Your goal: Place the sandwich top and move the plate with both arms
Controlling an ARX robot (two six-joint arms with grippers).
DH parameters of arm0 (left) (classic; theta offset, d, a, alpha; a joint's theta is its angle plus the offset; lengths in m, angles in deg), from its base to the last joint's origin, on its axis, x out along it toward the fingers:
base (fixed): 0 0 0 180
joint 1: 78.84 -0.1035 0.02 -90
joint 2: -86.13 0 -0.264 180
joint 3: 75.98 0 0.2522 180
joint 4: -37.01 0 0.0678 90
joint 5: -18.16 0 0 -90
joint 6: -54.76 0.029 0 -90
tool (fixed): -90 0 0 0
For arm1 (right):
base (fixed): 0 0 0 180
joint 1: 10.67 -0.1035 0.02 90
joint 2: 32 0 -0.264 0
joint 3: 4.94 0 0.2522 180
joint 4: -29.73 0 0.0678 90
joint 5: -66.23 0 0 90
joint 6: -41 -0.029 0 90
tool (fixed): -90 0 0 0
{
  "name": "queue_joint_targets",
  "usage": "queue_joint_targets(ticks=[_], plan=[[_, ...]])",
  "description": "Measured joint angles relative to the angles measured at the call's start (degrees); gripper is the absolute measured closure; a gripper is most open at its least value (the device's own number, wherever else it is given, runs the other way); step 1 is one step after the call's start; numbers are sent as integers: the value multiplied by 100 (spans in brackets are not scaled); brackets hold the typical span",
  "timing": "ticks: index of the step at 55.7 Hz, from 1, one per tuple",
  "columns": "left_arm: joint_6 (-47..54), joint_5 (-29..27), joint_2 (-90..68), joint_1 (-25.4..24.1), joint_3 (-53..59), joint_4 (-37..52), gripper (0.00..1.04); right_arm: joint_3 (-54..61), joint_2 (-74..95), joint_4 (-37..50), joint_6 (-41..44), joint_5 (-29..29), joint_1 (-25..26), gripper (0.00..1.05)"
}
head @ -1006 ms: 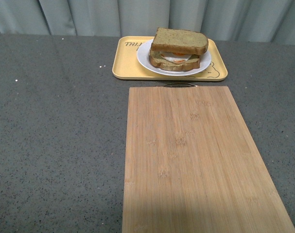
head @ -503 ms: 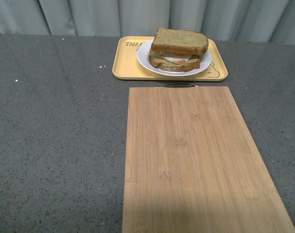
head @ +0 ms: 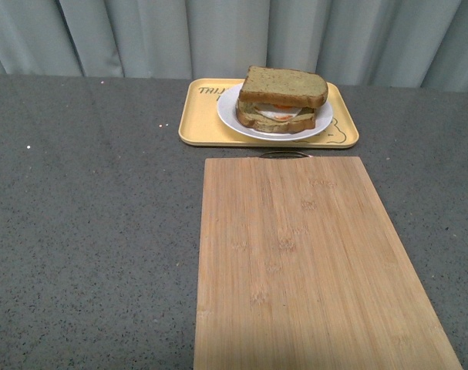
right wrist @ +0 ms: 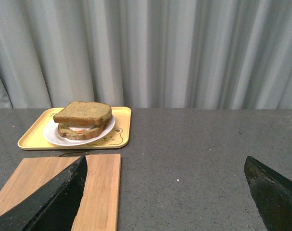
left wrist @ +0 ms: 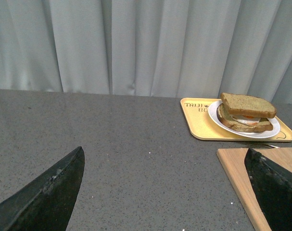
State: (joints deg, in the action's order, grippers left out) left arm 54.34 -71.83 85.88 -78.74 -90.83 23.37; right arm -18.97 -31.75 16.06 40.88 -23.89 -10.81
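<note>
Front view: sandwich top [head: 284, 85] crowns the sandwich on the plate [head: 235, 116] in the yellow tray [head: 196, 122]; both grippers gape empty.

Bamboo cutting board [head: 311, 262]: flat on the dark speckled countertop [head: 87, 231], to the right of the left pincer [left wrist: 165, 150] and to the left of the right pincer [right wrist: 165, 159]. Metal loop handle [head: 284, 155]: at the board's edge farthest from both pincers. Yellow tray [head: 199, 116]: just beyond that handle, farther ahead of both pincers, brown lettering partly visible. Grey pleated curtain [head: 141, 38]: behind the countertop, farthest from the pincers.
</note>
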Motion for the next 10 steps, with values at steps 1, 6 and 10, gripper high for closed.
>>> queue_joint_targets(ticks=[1,6,10], plan=[[0,0,0,0,0,0,7,0,0,0,0,0,0,9],[0,0,0,0,0,0,7,0,0,0,0,2,0,9],[0,0,0,0,0,0,7,0,0,-2,0,2,0,9]])
